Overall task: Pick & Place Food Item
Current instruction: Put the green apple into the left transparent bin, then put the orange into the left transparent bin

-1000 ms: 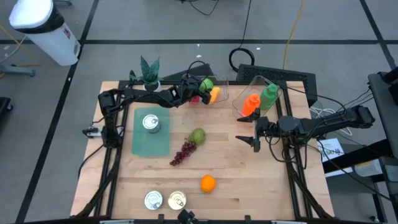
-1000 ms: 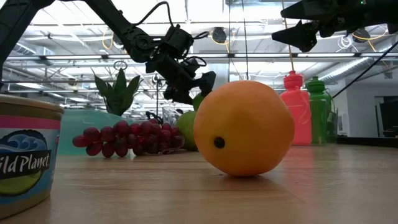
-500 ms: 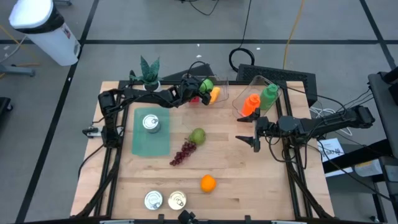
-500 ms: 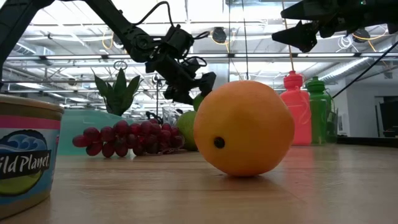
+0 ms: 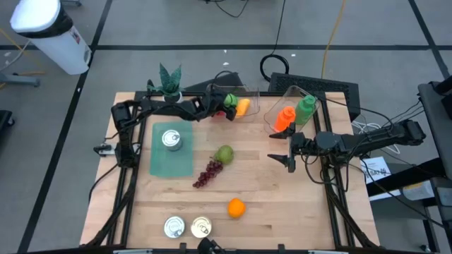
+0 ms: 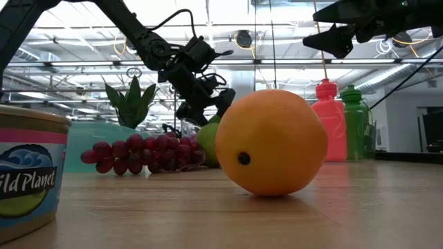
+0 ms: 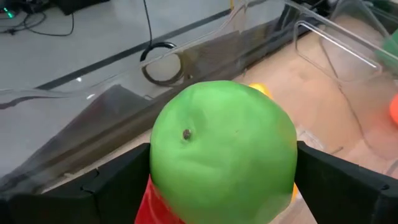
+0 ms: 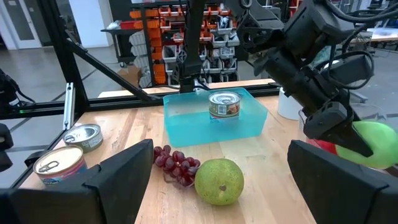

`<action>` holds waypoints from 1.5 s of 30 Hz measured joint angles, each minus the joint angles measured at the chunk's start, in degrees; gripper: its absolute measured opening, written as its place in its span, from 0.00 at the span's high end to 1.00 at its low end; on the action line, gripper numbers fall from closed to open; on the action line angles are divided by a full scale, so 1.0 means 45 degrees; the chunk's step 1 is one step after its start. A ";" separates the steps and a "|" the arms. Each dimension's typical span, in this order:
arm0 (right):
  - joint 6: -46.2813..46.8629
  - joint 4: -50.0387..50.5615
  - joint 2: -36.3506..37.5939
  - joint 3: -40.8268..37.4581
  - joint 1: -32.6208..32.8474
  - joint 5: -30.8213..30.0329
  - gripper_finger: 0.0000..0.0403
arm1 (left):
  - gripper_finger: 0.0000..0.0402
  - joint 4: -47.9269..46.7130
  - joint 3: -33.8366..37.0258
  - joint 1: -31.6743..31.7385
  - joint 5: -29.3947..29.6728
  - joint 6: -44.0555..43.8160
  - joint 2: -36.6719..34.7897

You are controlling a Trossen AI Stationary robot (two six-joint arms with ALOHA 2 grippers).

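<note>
A green apple (image 7: 224, 149) is pinched in the left claw (image 5: 227, 104) above the clear bin (image 5: 248, 95) at the worktop's (image 5: 282, 204) far edge. The right claw (image 5: 289, 156) is held spread, clear of the pear (image 5: 224, 153).

Light wooden surface (image 5: 282, 204), mid-frame. On it: teal mat (image 5: 164, 158) left of centre, pear (image 5: 224, 153) and grapes (image 5: 207, 173) central, orange (image 5: 236, 207) lower centre, two tins (image 5: 188, 226) lower left, potted plant (image 5: 169, 82) upper left.

High view straight down; low view level, tight behind round orange fruit (image 6: 271, 142); both share that fruit (image 5: 236, 207).
</note>
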State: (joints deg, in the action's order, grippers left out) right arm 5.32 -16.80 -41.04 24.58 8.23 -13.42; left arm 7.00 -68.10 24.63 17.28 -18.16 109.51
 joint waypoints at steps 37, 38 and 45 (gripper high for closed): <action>0.0044 0.0190 0.0000 0.0000 0.0000 0.0041 0.11 | 0.03 0.0116 0.0000 -0.0586 -0.2549 -0.0493 -0.0019; 0.0044 0.0191 0.0000 0.0000 0.0000 0.0041 0.11 | 0.02 -0.0188 0.0000 -0.0642 -0.2139 -0.0422 -0.0019; 0.0005 0.0193 0.0000 0.0000 0.0000 0.0041 0.11 | 0.01 -0.0901 0.0000 -0.0772 -0.0552 -0.0411 -0.0015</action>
State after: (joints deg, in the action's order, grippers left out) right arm 5.34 -15.93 -41.04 24.58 8.23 -13.23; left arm 2.94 -68.10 21.16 14.79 -20.01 109.45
